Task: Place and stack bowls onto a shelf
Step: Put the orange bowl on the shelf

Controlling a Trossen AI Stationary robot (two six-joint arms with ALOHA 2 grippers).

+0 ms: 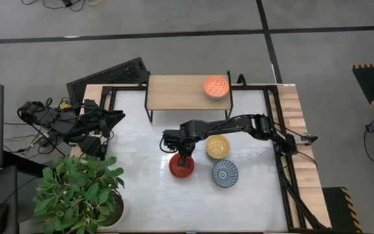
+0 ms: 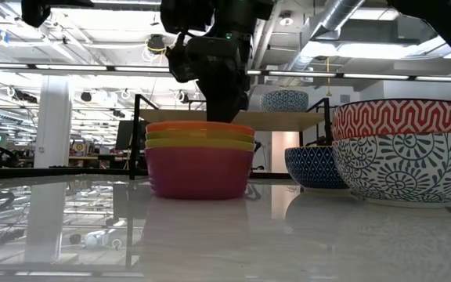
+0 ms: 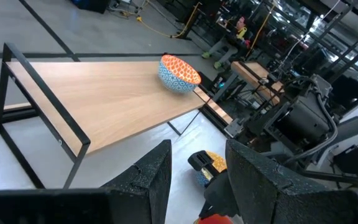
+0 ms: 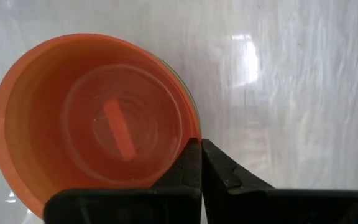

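A stack of nested plain bowls point(image 2: 200, 160), orange on top with yellow, green and magenta below, stands by its base on the white table; from above it shows as a red-orange round point(image 1: 181, 166). My right gripper point(image 1: 184, 158) comes down onto its rim and is shut there. The shelf point(image 1: 187, 88) stands at the table's far edge with an orange-patterned bowl point(image 1: 216, 86) on its right end, also seen in the left wrist view point(image 3: 179, 73). My left gripper point(image 3: 197, 149) waits open at the table's left, holding nothing. My right gripper pinches the top orange bowl's rim point(image 4: 197, 132), one finger inside the bowl and one outside. The fingers come from above, pointing steeply down. The stack stands upright with its base on the table point(image 2: 200, 196).
A yellow-patterned bowl point(image 1: 217, 147) and a blue-grey radial-lined bowl point(image 1: 224, 173) sit just right of the stack. A potted plant point(image 1: 76, 188) fills the near left corner. Black frame rails point(image 1: 279, 130) run along the table's right side.
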